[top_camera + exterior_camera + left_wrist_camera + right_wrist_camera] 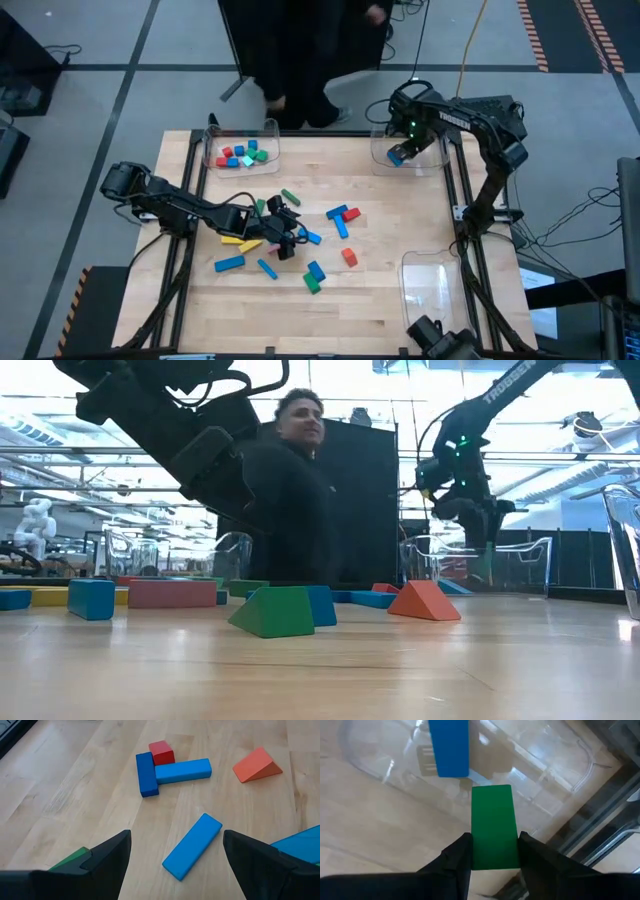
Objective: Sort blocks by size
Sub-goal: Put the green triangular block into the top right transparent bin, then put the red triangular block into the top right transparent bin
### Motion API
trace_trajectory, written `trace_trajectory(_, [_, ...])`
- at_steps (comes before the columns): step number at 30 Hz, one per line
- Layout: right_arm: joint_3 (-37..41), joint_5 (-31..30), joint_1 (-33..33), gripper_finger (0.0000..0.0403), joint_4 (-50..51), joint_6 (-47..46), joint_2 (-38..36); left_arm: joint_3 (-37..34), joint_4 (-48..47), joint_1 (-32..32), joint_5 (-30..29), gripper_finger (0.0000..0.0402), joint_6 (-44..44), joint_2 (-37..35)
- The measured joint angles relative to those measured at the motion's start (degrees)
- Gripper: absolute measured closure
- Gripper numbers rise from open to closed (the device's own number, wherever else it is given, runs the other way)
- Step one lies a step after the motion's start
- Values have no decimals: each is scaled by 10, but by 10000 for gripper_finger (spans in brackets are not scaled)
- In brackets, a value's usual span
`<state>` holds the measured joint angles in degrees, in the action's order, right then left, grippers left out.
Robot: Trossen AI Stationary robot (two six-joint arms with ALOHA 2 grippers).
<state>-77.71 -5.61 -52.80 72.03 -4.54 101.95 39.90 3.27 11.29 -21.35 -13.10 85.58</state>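
Loose blocks lie scattered on the table's middle: a blue bar (192, 846), a blue-and-red cluster (167, 767) and an orange-red wedge (256, 765). My left gripper (285, 240) hovers open over them, and the blue bar lies ahead of its spread fingers, untouched. My right gripper (410, 140) hangs at the far right over a clear tray (425, 165), shut on a green block (492, 820). A blue block (449, 747) lies on that tray's floor. My right gripper pinches the green block by its two long sides (492, 852), at the upper end, between its two fingers. The fingers point down and run along the block. The block hangs upright below them, clear of the tray's floor.
A clear tray (265, 130) at the far left holds several small blocks. Another clear tray (440, 285) stands at the near right. More blocks lie near the left gripper: a yellow bar (240, 243), blue bars (229, 263) and a green-and-blue pair (315, 278). A person stands beyond the far edge.
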Motion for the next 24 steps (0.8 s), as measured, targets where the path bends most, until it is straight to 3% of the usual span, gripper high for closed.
trace_trajectory(7, [0,0,-9,261,-21,25,11,0,0,0,0,85,0,0])
trace_trajectory(18, [0,-8,-10,183,-41,21,11,0,1,0,0,85,0,0])
trace_trajectory(24, [0,-9,-14,174,-53,3,-7,0,1,0,-6,84,0,0])
